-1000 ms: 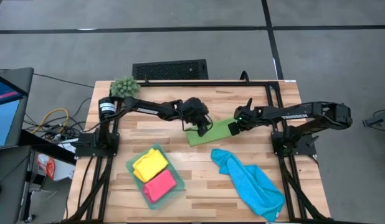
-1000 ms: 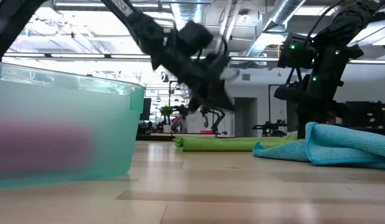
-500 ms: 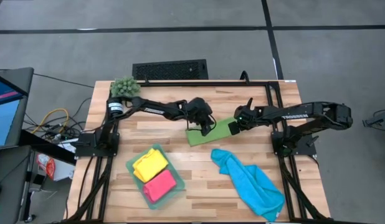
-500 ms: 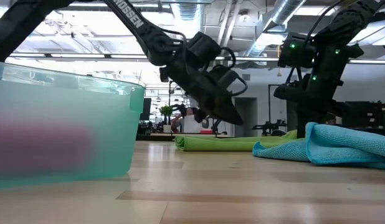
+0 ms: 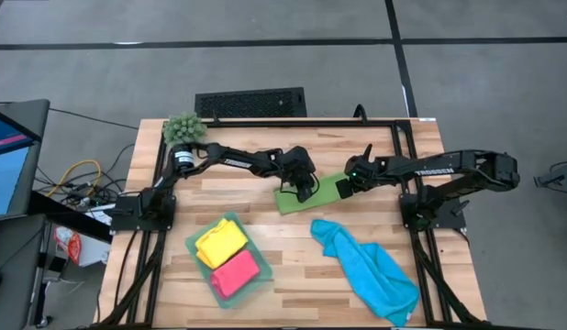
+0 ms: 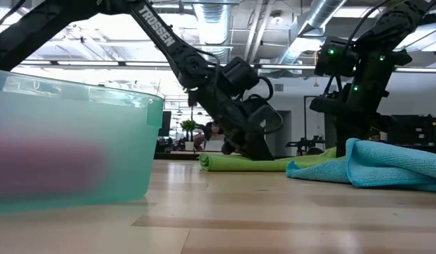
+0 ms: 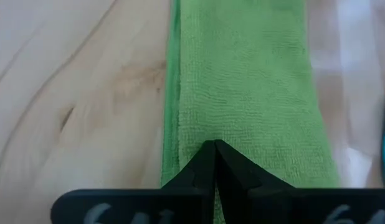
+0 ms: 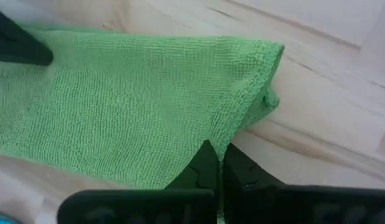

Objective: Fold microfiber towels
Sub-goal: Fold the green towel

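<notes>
High view: both dark two-finger grippers meet at a leaf-green microfiber towel (image 5: 313,193) folded into a strip at the wooden table's (image 5: 357,137) middle; the left gripper (image 5: 305,191), closed and empty, presses down, while the right gripper (image 5: 343,188) pinches one end.

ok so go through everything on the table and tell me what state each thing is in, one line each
Green towel: folded into a flat strip on the table.
Blue towel: unfolded, lying crumpled.
Yellow towel: folded, in the tray.
Pink towel: folded, in the tray beside the yellow one.
Tray: holds two towels.
Left end effector: shut, tip down on the green towel.
Right end effector: shut, at the green towel's other end.
Plant ball: untouched at the table corner.
</notes>
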`<state>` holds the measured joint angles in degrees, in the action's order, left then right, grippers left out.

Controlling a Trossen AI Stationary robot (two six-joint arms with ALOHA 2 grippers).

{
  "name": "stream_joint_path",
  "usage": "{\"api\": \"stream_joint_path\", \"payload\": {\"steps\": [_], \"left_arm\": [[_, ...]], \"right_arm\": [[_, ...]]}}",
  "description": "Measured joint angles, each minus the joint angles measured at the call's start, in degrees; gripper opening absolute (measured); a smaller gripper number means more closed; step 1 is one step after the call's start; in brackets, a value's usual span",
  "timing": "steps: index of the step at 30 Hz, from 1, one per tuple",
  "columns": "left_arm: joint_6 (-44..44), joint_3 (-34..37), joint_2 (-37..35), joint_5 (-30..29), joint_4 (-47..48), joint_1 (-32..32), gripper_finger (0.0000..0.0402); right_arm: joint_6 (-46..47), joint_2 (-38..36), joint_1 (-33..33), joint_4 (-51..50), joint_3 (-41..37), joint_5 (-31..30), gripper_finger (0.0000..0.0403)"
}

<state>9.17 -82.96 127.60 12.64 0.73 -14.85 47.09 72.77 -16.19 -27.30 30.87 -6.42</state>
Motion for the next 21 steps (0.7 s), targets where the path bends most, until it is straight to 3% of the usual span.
{"api": "stream_joint_path", "payload": {"steps": [9,21], "left_arm": [[0.37,-1.70,0.82,-2.43,1.80,-0.85,0.0000],[3.00,-1.46,-2.52,-2.57,6.10,-0.87,0.0000]], "right_arm": [[-0.02,-0.15,2.13,0.01,0.56,1.91,0.0015],[-4.99,-0.24,6.58,1.27,11.65,2.06,0.0015]]}}
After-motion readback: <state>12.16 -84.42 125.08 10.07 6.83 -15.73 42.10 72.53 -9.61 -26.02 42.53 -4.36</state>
